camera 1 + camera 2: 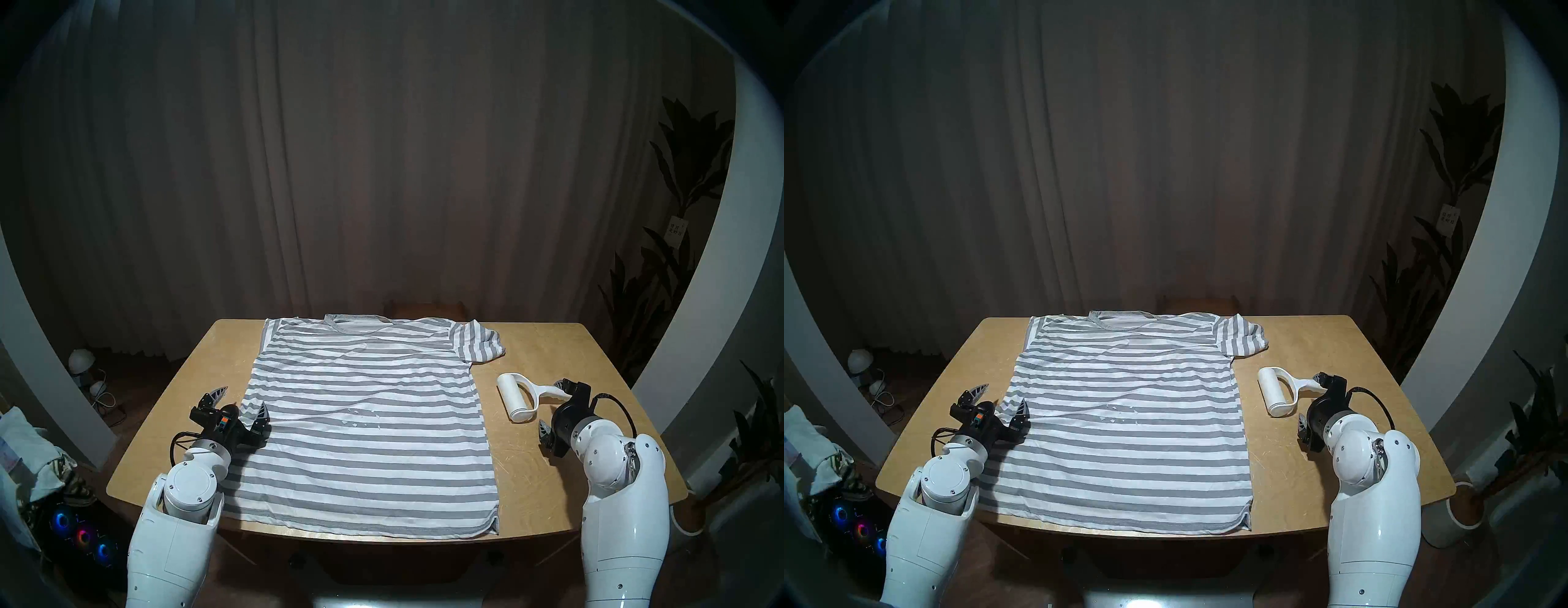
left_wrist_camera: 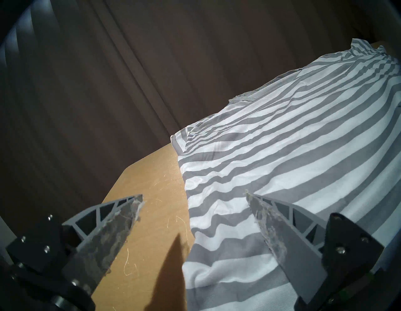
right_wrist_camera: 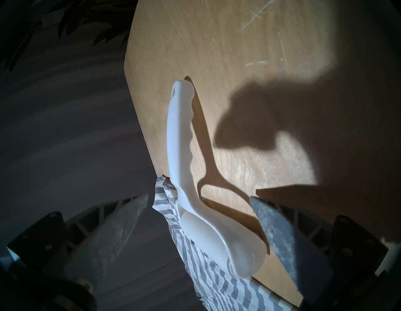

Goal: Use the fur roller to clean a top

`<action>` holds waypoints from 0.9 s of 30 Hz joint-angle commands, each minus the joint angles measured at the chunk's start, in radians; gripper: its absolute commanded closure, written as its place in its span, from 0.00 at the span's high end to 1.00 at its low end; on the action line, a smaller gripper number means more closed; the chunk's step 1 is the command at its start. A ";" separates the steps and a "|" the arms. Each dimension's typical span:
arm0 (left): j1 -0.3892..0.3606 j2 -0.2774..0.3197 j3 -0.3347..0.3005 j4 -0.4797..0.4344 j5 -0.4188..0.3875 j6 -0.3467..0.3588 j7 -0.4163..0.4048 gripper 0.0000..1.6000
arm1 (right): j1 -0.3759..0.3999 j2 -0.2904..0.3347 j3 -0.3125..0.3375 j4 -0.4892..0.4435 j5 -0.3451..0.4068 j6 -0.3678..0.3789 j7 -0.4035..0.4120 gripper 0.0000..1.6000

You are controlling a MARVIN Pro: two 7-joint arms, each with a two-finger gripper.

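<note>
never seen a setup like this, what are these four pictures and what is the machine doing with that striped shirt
It is a two-armed robot at a wooden table. The two wide pictures come from cameras on its head, looking down. The other two come from a camera on each wrist, with that gripper's two fingers at the bottom corners.

A grey and white striped T-shirt lies spread flat, with small white flecks near its middle. Beside it lies a white lint roller.

The left gripper is open over the shirt's edge. The right gripper is open at the roller's handle. Neither holds anything.
</note>
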 commanded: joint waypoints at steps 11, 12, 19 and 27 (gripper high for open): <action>0.104 -0.022 0.001 -0.118 0.001 0.082 -0.005 1.00 | 0.085 0.059 0.022 0.065 0.042 0.053 0.016 1.00; 0.100 -0.029 -0.001 -0.115 0.006 0.085 0.009 1.00 | 0.089 0.063 0.021 0.077 0.040 0.056 0.021 1.00; 0.054 -0.074 -0.013 -0.084 0.034 0.068 0.125 1.00 | 0.101 0.072 0.024 0.119 0.044 0.068 0.038 1.00; 0.004 -0.112 -0.034 -0.122 -0.035 -0.001 0.168 1.00 | 0.093 0.079 0.035 0.131 0.051 0.075 0.039 1.00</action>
